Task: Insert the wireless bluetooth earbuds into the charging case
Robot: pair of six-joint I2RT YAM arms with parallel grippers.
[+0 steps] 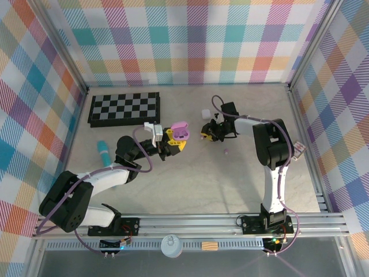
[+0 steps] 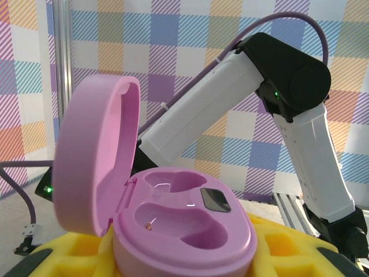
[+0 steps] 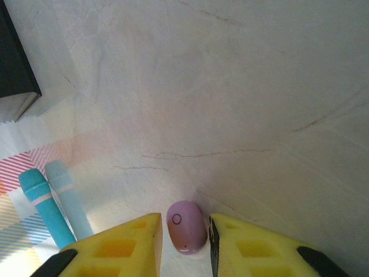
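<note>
Pale marbled stone-look tabletop (image 1: 190, 184) fills the centre of the top view, with faint veins under soft, even light (brighter patch low in the right wrist view). Pastel plaid fabric walls (image 1: 190, 40) at top, left and right. Silver aluminium frame posts (image 1: 62, 51) slant at the upper corners; ribbed aluminium rail (image 1: 196, 222) along the bottom.

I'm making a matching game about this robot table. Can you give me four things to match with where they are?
Things:
1. pink pebble-shaped plastic charging case
2. small purple bean-shaped earbud
3. teal plastic cylinder
4. black-and-white checkered board

Places:
A. lying on the grey table beside the left arm
B. lid open, held by the left end effector
C. flat at the back, on the left side
D. between the yellow fingers of the right end effector

Pairs: 1-B, 2-D, 3-A, 4-C
</note>
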